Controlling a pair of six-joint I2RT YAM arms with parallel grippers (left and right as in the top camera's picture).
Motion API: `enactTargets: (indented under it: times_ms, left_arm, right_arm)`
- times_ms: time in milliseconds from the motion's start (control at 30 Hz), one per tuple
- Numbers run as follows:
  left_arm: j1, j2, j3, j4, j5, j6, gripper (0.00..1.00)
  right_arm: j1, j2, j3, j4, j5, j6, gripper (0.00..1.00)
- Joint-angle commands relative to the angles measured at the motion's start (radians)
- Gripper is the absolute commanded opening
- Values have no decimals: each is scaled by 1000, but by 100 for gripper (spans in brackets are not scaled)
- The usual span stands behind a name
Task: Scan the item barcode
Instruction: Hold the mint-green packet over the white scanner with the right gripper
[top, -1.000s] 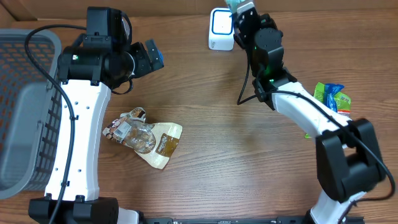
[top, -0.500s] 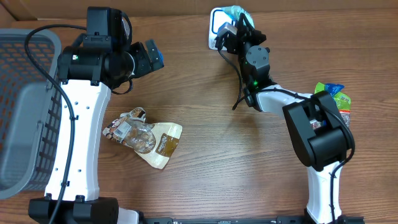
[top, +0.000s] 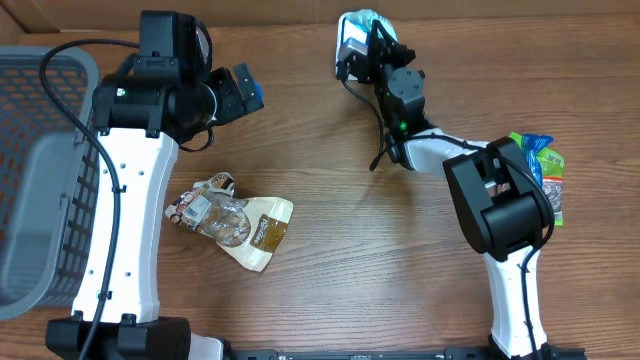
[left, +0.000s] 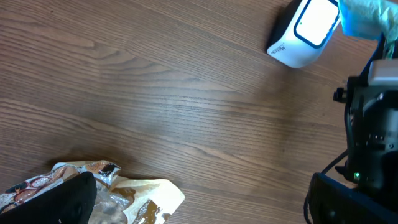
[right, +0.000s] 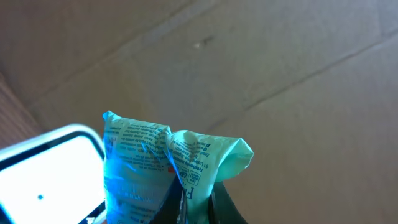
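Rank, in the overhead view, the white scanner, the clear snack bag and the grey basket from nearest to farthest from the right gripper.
1. white scanner, beside the right gripper, far edge.
2. clear snack bag, left of centre.
3. grey basket, far left.

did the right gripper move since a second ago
Yes, the right gripper swung left with its teal packet, from beside the white scanner to over it.
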Motion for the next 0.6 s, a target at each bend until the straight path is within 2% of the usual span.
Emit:
enactTargets:
  times_ms: [0,133,267,433,567]
  left_arm:
    - [-2,11,3,4,-6,-3,100]
    - [-2,11,3,4,-6,-3,100]
    - [-2,11,3,4,-6,-3,100]
    - [-2,11,3,4,-6,-3,100]
    - [-2,11,3,4,-6,-3,100]
  right_arm:
    - [-7,1,63,-10,-18,2,4]
    - [-8,1,71,-48,-27,-13,4]
    - [-15,2,71,-109,-46,-108,4]
    - [-31,2,71,-106,-54,-189,4]
    - [-44,2,71,-110,-54,-192,4]
